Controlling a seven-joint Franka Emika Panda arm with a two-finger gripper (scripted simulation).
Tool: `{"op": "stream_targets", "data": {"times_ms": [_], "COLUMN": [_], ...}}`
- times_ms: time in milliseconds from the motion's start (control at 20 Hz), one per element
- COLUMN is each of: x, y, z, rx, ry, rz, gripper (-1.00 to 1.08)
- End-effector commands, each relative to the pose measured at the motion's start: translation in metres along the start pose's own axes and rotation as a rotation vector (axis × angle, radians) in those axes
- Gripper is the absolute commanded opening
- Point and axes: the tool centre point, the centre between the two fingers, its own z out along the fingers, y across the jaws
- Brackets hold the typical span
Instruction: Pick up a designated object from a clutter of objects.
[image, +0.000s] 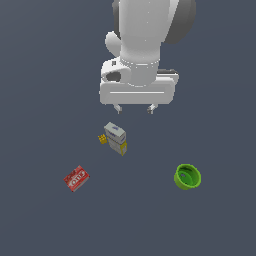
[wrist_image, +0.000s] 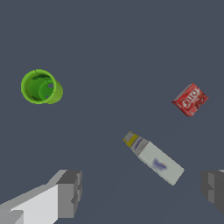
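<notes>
Gripper (image: 134, 108) hangs high over the surface, jaws apart, nothing between them. Red box (image: 76, 178) lies flat, well off to the exterior view's left, clear of the carton (image: 115, 138) and far from the green bowl (image: 187, 176) on the right. Step in hand looks like the approach. Best way, I'd say: travel across to centre over the box first, turn the wrist so the fingers (wrist_image: 69, 192) straddle its short sides, then drop straight down, keeping away from the carton.
</notes>
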Motion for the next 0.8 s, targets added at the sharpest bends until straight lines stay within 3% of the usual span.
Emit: {"op": "stream_targets", "data": {"times_ms": [0,450,750], "x": [0.000,0.011,0.012], "y": [0.000,-0.017,-0.015], "z": [0.000,-0.001,0.001], "rx": [0.000,0.000,0.002], "ry": [0.000,0.017,0.015], "rz": [0.000,-0.038,-0.030], "gripper": [1.00,1.00,1.00]}}
